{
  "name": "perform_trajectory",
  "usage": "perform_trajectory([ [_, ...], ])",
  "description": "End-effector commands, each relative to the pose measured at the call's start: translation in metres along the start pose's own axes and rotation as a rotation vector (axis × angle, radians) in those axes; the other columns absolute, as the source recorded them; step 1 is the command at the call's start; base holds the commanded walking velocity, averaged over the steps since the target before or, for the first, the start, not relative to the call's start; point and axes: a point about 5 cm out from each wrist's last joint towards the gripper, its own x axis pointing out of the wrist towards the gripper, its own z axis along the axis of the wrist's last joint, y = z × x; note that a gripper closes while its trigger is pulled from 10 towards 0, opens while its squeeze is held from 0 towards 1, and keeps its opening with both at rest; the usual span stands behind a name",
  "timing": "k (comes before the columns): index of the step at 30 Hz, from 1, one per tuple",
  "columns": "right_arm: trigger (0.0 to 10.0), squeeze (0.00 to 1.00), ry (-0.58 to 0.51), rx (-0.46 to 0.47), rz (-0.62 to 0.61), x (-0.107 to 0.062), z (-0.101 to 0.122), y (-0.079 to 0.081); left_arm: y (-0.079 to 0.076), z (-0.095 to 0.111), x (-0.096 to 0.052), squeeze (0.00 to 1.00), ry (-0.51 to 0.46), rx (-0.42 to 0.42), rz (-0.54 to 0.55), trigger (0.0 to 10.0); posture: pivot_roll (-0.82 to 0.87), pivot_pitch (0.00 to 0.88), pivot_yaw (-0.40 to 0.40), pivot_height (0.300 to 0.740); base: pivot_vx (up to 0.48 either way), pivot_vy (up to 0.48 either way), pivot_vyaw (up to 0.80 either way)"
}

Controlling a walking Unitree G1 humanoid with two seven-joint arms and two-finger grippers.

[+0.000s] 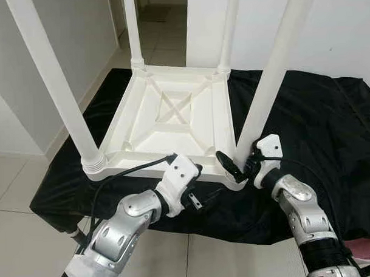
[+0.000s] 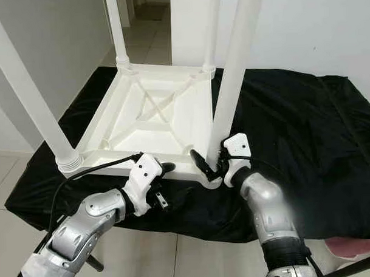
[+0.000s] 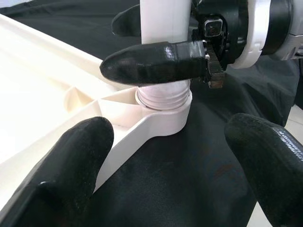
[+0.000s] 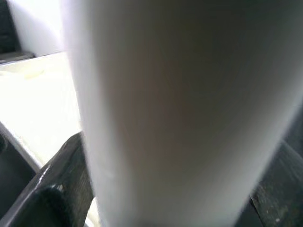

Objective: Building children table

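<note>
Your right gripper [image 1: 236,163] is clamped around the near-right leg [image 1: 274,71] just above its threaded base. Your left gripper [image 1: 193,188] hangs just left of that corner with its fingers [image 3: 61,175] spread and holding nothing. The white table top [image 1: 172,114] lies upside down on the black cloth [image 1: 318,121], all four legs standing upright.

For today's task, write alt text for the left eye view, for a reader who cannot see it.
The right gripper clasps the base of the near right leg of an upturned white table lying on a black cloth. The left gripper hovers open beside the table's near edge. All four legs stand upright in their corner sockets.
</note>
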Motion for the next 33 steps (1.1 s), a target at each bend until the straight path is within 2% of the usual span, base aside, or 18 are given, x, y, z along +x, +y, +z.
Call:
perform_trajectory([
  [1, 10.0, 0.00, 0.010, -0.016, 0.053, 0.005, -0.001, 0.005, -0.002, 0.000, 0.000, 0.00, 0.004, 0.013, -0.066, 10.0, -0.03, 0.004, -0.005, 0.740, 0.000, 0.000, 0.00],
  [11, 10.0, 0.00, -0.018, -0.028, 0.083, 0.000, 0.002, 0.003, -0.001, 0.000, 0.001, 0.00, 0.001, 0.009, -0.064, 10.0, -0.04, 0.012, -0.007, 0.740, 0.000, 0.000, 0.00],
  [12, 9.3, 0.00, -0.023, -0.019, 0.094, 0.000, 0.001, 0.002, -0.003, -0.002, 0.000, 0.00, 0.001, 0.003, -0.069, 10.0, -0.05, 0.010, 0.008, 0.740, 0.000, 0.000, 0.00],
  [14, 9.3, 0.00, -0.023, -0.016, 0.096, 0.000, 0.001, 0.001, -0.003, -0.002, 0.000, 0.00, 0.002, 0.001, -0.071, 10.0, -0.05, 0.010, 0.008, 0.740, 0.000, 0.000, 0.00],
  [15, 8.4, 0.00, -0.025, -0.017, 0.108, 0.002, 0.001, 0.001, -0.004, -0.003, 0.000, 0.00, 0.004, 0.000, -0.077, 10.0, -0.06, 0.007, 0.017, 0.740, 0.000, 0.000, 0.00],
  [17, 8.4, 0.00, -0.025, -0.017, 0.108, 0.002, 0.001, 0.001, -0.004, -0.003, 0.000, 0.00, 0.004, 0.000, -0.077, 10.0, -0.06, 0.007, 0.017, 0.740, 0.000, 0.000, 0.00],
  [18, 6.6, 0.00, -0.026, -0.020, 0.117, 0.003, 0.001, 0.001, -0.005, -0.003, 0.000, 0.00, 0.007, 0.001, -0.083, 10.0, -0.06, 0.009, 0.020, 0.740, 0.000, 0.000, 0.00],
  [20, 6.6, 0.00, -0.026, -0.020, 0.117, 0.003, 0.001, 0.001, -0.005, -0.003, 0.000, 0.00, 0.007, 0.001, -0.083, 10.0, -0.06, 0.009, 0.020, 0.740, 0.000, 0.000, 0.00],
  [21, 4.3, 0.00, -0.018, -0.029, 0.134, 0.005, 0.000, 0.001, -0.005, -0.004, -0.001, 0.00, 0.014, 0.000, -0.089, 10.0, -0.05, 0.013, 0.028, 0.740, 0.000, 0.000, 0.00],
  [22, 3.2, 0.00, -0.007, -0.038, 0.153, 0.007, -0.002, 0.002, -0.006, -0.006, -0.001, 0.00, 0.023, 0.004, -0.093, 10.0, -0.05, 0.016, 0.031, 0.740, 0.000, 0.000, 0.00],
  [26, 2.3, 0.00, 0.018, -0.055, 0.182, 0.008, -0.006, 0.001, -0.009, -0.010, -0.004, 0.00, 0.039, 0.005, -0.102, 10.0, -0.05, 0.017, 0.033, 0.740, 0.000, 0.000, 0.00],
  [27, 1.5, 0.00, 0.026, -0.061, 0.184, 0.008, -0.008, -0.001, -0.010, -0.011, -0.004, 0.00, 0.042, 0.003, -0.104, 10.0, -0.05, 0.018, 0.034, 0.740, 0.000, 0.000, 0.00],
  [29, 1.5, 0.00, 0.031, -0.065, 0.186, 0.007, -0.008, -0.003, -0.010, -0.011, -0.005, 0.00, 0.043, 0.001, -0.105, 10.0, -0.05, 0.018, 0.034, 0.740, 0.000, 0.000, 0.00],
  [30, 0.0, 0.00, 0.038, -0.069, 0.184, 0.006, -0.010, -0.004, -0.010, -0.012, -0.006, 0.00, 0.046, 0.000, -0.105, 10.0, -0.04, 0.020, 0.033, 0.740, 0.000, 0.000, 0.00],
  [33, 0.0, 0.00, 0.044, -0.071, 0.182, 0.006, -0.011, -0.006, -0.011, -0.012, -0.006, 0.00, 0.048, -0.003, -0.104, 10.0, -0.04, 0.016, 0.036, 0.740, 0.000, 0.000, 0.00],
])
